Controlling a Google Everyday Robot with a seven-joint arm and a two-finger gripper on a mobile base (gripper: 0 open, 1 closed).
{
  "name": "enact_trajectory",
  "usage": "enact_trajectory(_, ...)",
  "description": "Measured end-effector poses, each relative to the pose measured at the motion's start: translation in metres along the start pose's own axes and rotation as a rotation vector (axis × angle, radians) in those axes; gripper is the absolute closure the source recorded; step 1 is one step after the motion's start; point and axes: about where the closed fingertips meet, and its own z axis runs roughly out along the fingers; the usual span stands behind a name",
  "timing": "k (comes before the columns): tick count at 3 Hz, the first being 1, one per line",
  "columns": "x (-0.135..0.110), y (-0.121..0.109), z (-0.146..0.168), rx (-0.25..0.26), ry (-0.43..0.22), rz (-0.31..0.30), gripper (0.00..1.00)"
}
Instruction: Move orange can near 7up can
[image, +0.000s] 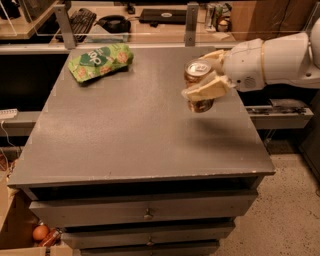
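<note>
The orange can is an orange-brown drink can with a silver top. It hangs tilted above the right side of the grey table. My gripper is shut on it, with one tan finger across its front and the other behind. The white arm reaches in from the right edge. The 7up can is hidden; I cannot see it behind the gripper and arm.
A green snack bag lies at the table's far left corner. Drawers sit under the tabletop. A desk with a keyboard and clutter stands behind. A rail runs right of the table.
</note>
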Motion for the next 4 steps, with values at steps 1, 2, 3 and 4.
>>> enact_trajectory(1, 0.022, -0.02, -0.012, 0.036, -0.034, -0.014, 1.0)
enact_trajectory(2, 0.042, -0.042, -0.022, 0.074, -0.064, -0.027, 1.0)
enact_trajectory(3, 0.058, -0.051, -0.034, 0.115, -0.071, -0.014, 0.82)
enact_trajectory(4, 0.072, -0.056, -0.037, 0.145, -0.079, 0.004, 0.58)
